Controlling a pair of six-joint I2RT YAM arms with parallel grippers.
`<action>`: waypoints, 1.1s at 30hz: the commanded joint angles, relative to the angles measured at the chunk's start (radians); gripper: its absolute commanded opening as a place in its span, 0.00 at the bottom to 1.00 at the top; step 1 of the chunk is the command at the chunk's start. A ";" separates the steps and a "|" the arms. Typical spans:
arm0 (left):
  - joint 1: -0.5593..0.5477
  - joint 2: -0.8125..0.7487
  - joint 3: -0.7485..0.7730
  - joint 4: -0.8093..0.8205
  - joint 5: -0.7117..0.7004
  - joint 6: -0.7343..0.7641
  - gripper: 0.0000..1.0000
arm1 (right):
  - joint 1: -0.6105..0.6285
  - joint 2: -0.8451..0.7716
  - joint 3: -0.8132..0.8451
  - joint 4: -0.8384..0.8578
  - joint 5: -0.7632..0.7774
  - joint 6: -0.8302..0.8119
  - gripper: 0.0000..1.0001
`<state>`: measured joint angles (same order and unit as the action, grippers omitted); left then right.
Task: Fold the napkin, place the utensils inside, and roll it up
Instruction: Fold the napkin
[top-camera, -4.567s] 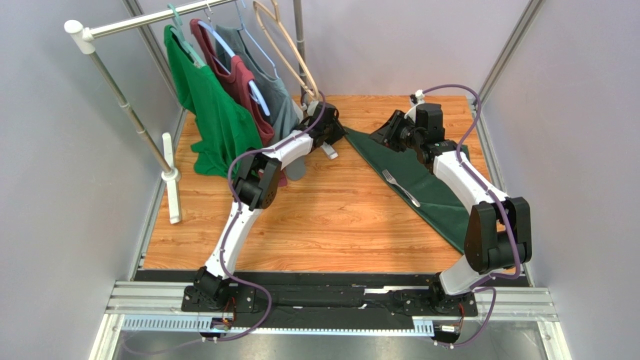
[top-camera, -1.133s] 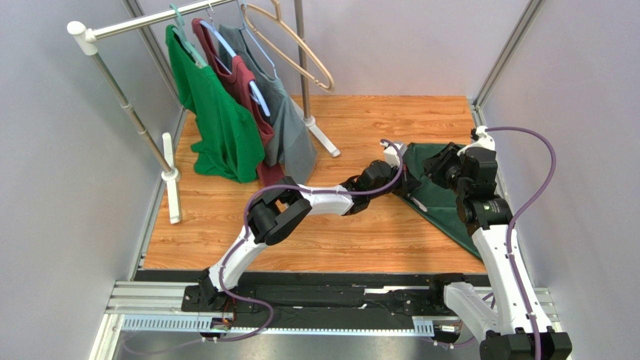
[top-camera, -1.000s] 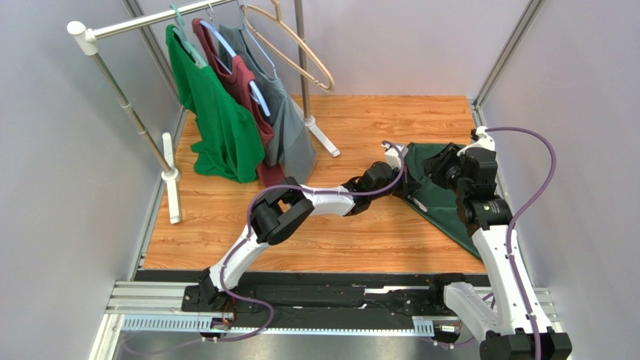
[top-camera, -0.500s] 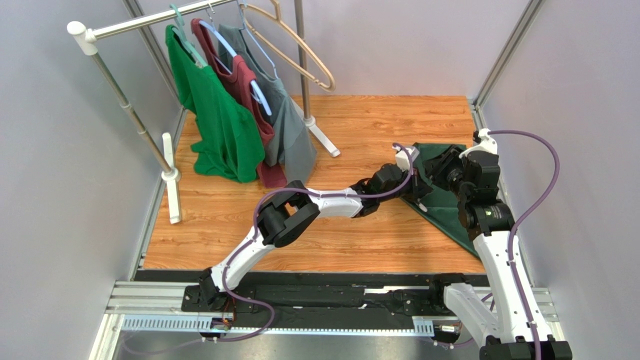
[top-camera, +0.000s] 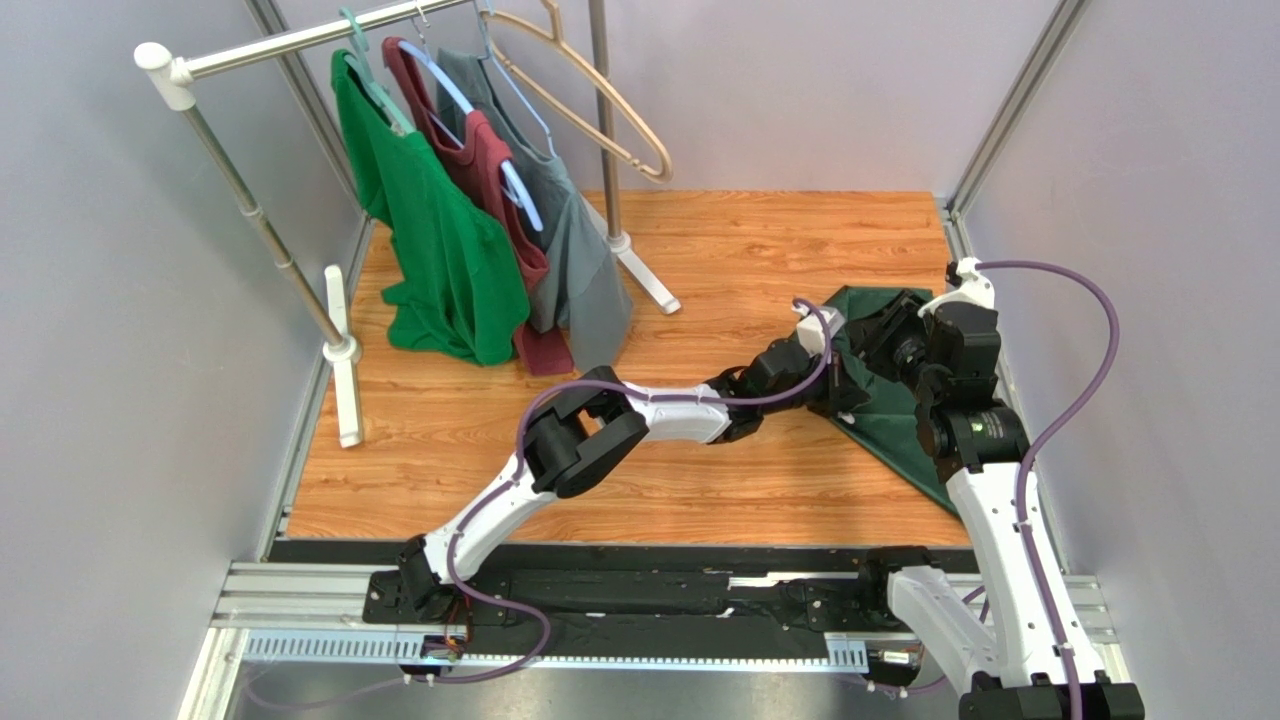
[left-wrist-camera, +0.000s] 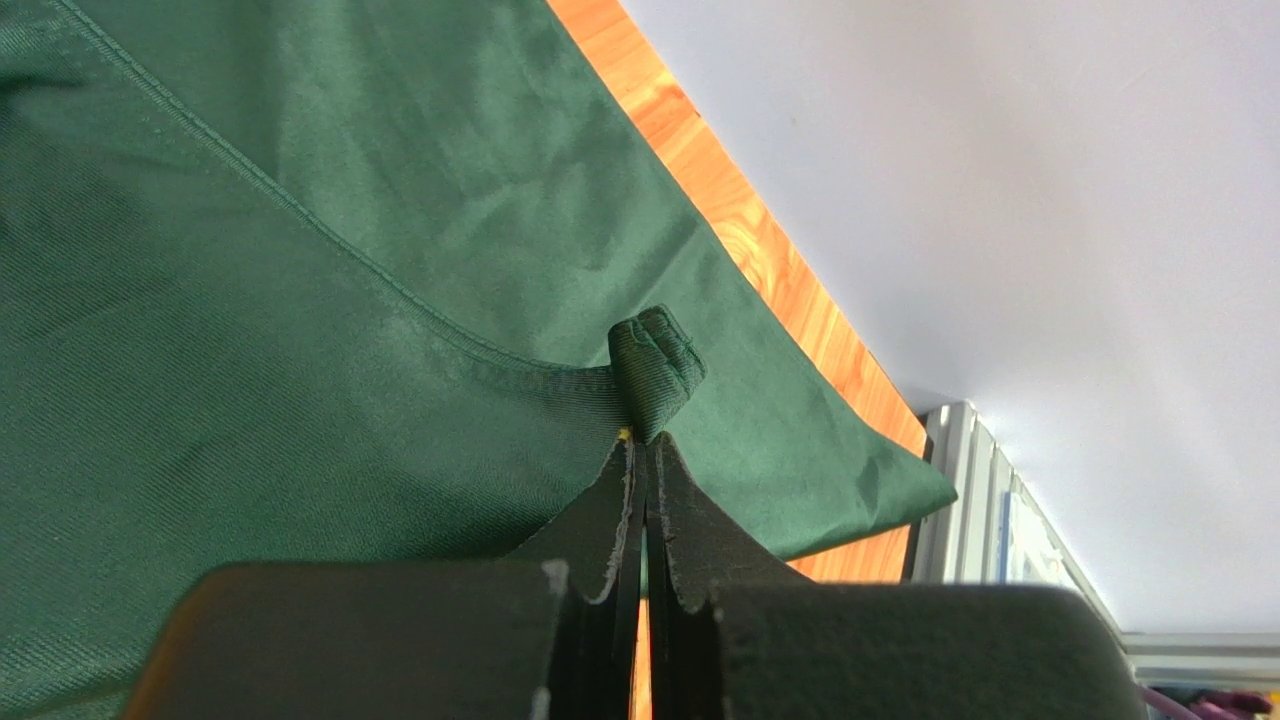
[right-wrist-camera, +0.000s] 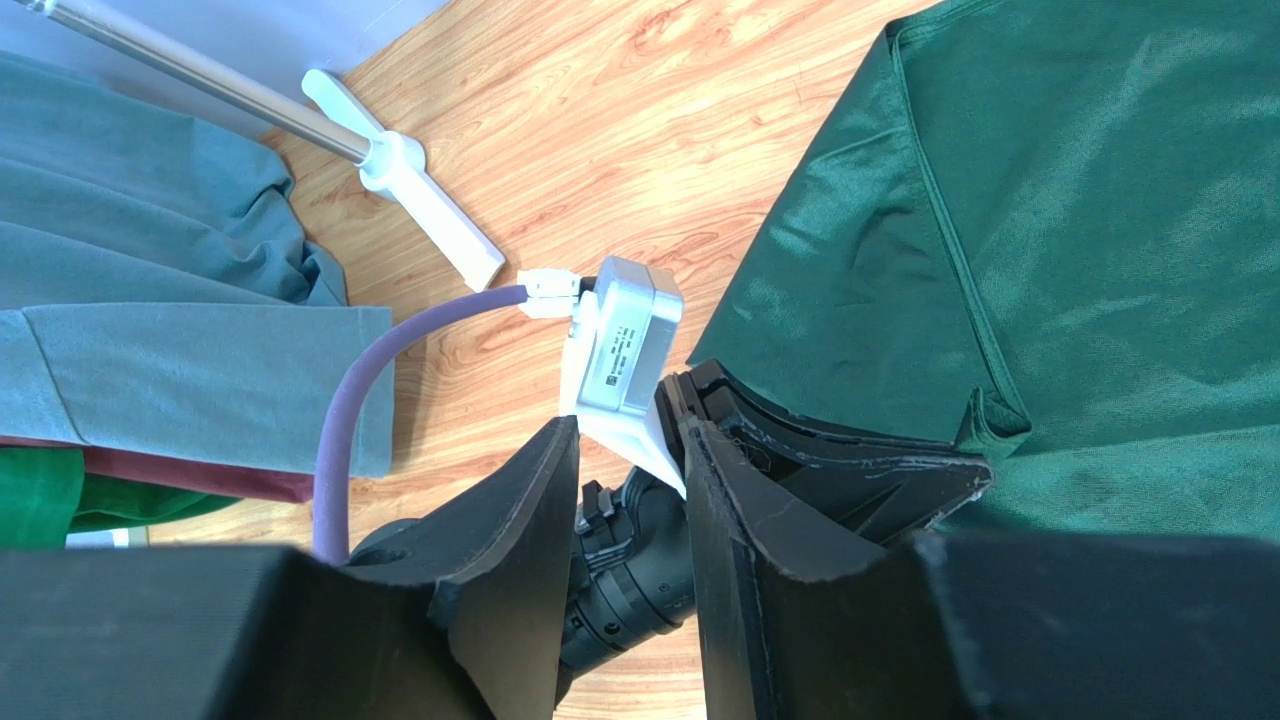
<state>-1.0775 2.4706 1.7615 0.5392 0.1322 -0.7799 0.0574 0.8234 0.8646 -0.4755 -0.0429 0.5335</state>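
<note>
One dark green napkin (top-camera: 899, 428) lies half-folded at the worktop's (top-camera: 721, 240) right edge. The left claw (left-wrist-camera: 646, 450) is pressed together on a tuck of its hem. The right claw (right-wrist-camera: 624, 413) hovers just beside, spread and empty. Folding appears to be the step in hand; the next move probably calls for the left claw to open and let go of that hem.

1. napkin (top-camera: 890, 423): plain dark forest green, unprinted, its stitched hem the same green.
2. desk (top-camera: 721, 248): orange-brown wood grain with darker streaks.
3. bright green shirt (top-camera: 428, 225), maroon shirt (top-camera: 484, 168) and grey-green shirt (top-camera: 583, 263): all plain.
4. hanger (top-camera: 658, 156): pale beige.
5. rack (top-camera: 242, 195): silver-grey rods, white ends and feet.
6. left arm (top-camera: 676, 408) and right arm (top-camera: 999, 510): white links, black joints.
7. cable (right-wrist-camera: 394, 348): purple.
8. left gripper (left-wrist-camera: 643, 450) and right gripper (right-wrist-camera: 619, 413): matte black.
9. walls (top-camera: 135, 420): pale grey.
</note>
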 joint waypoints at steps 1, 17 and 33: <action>-0.013 0.005 0.039 0.013 0.029 -0.012 0.00 | -0.004 -0.020 -0.003 0.012 -0.006 -0.003 0.37; -0.024 -0.033 0.024 -0.008 0.053 -0.007 0.76 | -0.005 -0.027 0.010 -0.017 0.020 -0.004 0.38; 0.301 -0.130 -0.008 -0.267 0.225 0.091 0.68 | -0.008 0.006 0.028 -0.002 0.023 -0.032 0.39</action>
<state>-0.8532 2.3020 1.6188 0.4454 0.2321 -0.7254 0.0555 0.8059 0.8722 -0.5247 -0.0189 0.5179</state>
